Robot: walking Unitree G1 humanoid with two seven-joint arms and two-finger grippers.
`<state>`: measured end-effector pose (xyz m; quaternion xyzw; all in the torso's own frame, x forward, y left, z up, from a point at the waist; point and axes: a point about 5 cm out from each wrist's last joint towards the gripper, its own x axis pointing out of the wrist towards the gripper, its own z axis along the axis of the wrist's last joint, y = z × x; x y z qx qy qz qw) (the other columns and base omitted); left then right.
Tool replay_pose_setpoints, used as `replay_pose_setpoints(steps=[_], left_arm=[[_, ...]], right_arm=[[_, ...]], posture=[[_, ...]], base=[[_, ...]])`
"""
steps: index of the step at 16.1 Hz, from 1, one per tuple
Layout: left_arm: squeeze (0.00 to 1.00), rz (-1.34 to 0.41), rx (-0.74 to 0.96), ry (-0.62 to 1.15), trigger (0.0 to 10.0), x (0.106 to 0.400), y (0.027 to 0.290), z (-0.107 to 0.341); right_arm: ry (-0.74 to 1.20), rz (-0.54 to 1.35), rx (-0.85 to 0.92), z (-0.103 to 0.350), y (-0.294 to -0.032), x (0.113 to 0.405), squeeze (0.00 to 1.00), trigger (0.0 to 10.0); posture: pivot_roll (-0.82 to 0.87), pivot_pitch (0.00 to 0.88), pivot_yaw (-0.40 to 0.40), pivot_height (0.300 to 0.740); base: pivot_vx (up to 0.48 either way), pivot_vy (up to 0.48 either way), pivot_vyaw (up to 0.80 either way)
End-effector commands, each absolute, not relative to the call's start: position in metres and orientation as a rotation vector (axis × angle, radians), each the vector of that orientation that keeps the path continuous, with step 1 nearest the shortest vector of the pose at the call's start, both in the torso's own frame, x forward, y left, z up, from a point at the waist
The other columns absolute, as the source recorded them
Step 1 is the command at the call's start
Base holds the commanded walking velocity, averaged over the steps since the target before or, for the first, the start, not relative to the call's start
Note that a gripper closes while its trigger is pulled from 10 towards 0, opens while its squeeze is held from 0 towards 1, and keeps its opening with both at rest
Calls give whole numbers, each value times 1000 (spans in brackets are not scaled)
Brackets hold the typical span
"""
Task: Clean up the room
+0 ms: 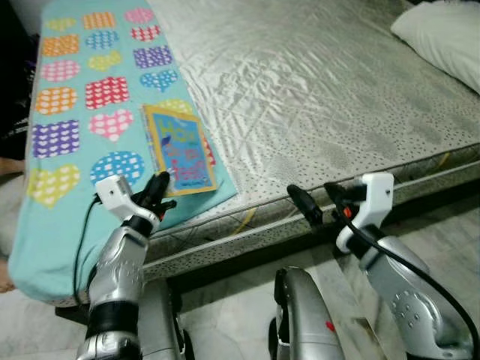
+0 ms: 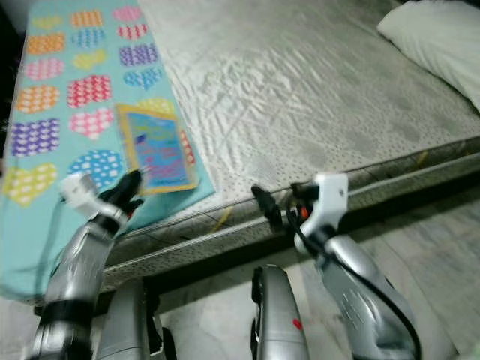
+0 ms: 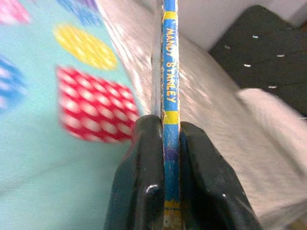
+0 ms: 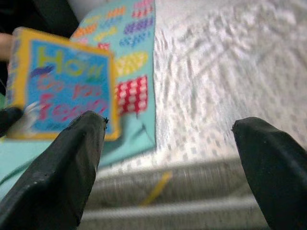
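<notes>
Clamped on the near edge of the book (image 1: 178, 149), the left gripper (image 1: 160, 192) pinches the thin volume between its 2 black fingers (image 3: 139, 187); the left wrist view looks straight along the blue and yellow spine, where the words "MANDY STANLEY" can be read, with 1 finger pressed to each cover. The book has a yellow border and a blue cover with large coloured letters. It sits over the near right corner of the turquoise blanket (image 1: 67, 210), its far end reaching toward the hearts, its near edge at the gripper just short of the edge of the bed. It is lifted off the blanket.

That blanket, printed with hearts in many colours, covers the left strip of the mattress (image 1: 322, 90) and hangs over the near side. To the right, the mattress shows a shiny grey quilted surface, and a white pillow (image 1: 442, 37) lies at the far right corner.

Right of the book and well apart from it, the right gripper (image 1: 322, 201) hovers at the near edge of the mattress with its 2 fingers spread wide and nothing between them. Below lies a pale tiled floor (image 1: 232, 322).
</notes>
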<state>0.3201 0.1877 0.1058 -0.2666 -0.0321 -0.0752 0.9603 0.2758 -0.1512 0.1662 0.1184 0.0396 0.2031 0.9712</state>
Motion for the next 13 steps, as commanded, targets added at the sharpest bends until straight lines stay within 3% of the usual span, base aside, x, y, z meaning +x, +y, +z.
replay_pose_setpoints(steps=[1,3,4,13], left_arm=[[0,-110,-451,-163,0,316,196,128],[0,-91,-408,-166,0,305,197,130],[0,-62,-365,-169,0,292,197,134],[0,-7,-344,-120,0,273,192,129]], right_arm=[[38,386,219,168,-149,280,0,10000],[-14,299,184,170,-151,288,0,10000],[-72,191,75,170,-155,295,0,10000],[-125,62,148,152,-162,299,0,10000]], posture=[[-123,35,36,545],[-111,17,37,545],[-97,4,37,545],[-76,0,40,545]], base=[[0,0,0],[0,0,0],[0,0,0],[0,0,0]])
